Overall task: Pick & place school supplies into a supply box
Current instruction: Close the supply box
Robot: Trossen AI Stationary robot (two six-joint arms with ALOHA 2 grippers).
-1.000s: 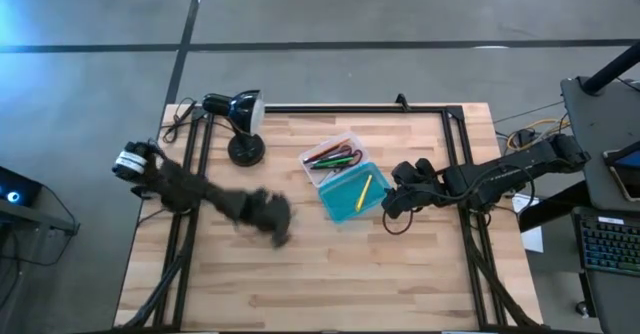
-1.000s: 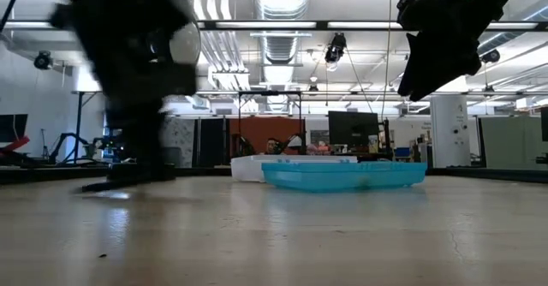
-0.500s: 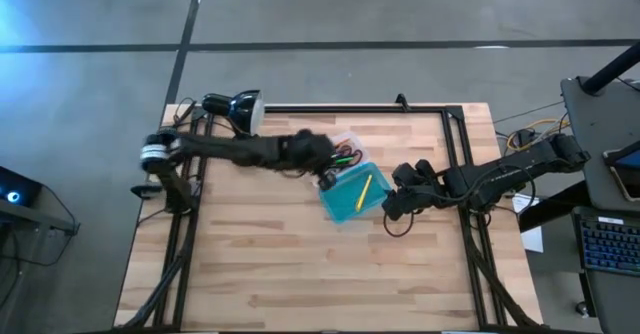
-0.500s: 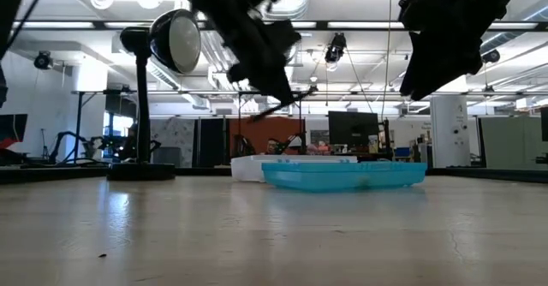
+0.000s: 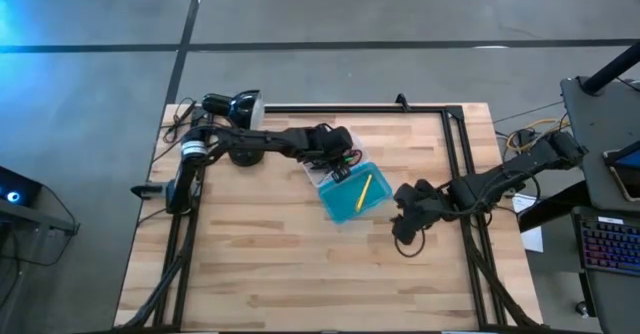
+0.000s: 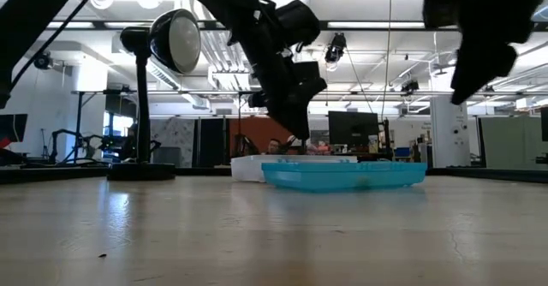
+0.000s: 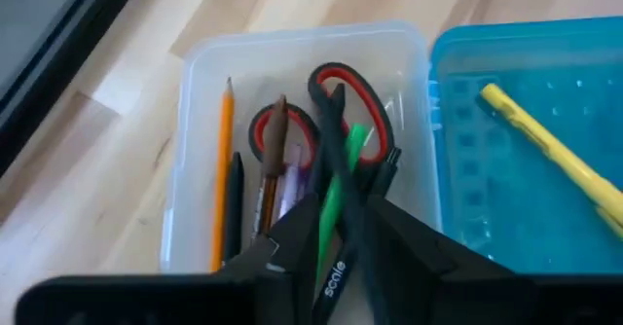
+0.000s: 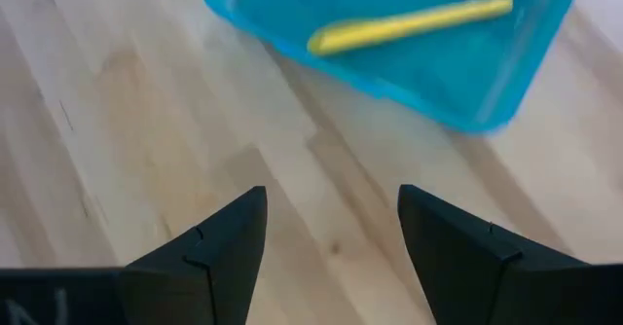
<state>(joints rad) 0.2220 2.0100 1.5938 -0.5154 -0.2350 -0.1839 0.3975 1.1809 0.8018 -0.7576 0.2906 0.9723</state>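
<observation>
One box [image 5: 345, 181], open at mid-table: clear half holds one scissors [image 7: 343, 96], one orange pencil [image 7: 223, 160], one green marker [image 7: 336, 204], some dark pens; teal half, one yellow pencil [image 7: 548, 146]. Left gripper [image 7: 336, 230] fingers nearly closed on a dark pen [image 7: 343, 194]. Right gripper [image 8: 331, 233] half open, empty, near teal half.

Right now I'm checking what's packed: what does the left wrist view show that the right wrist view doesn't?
Only the left wrist view shows the clear half with red-handled scissors, green marker and orange pencil, and the left gripper holding a dark pen. Only the right wrist view shows the open right gripper over bare wood. Both show the teal half holding a yellow pencil.
</observation>
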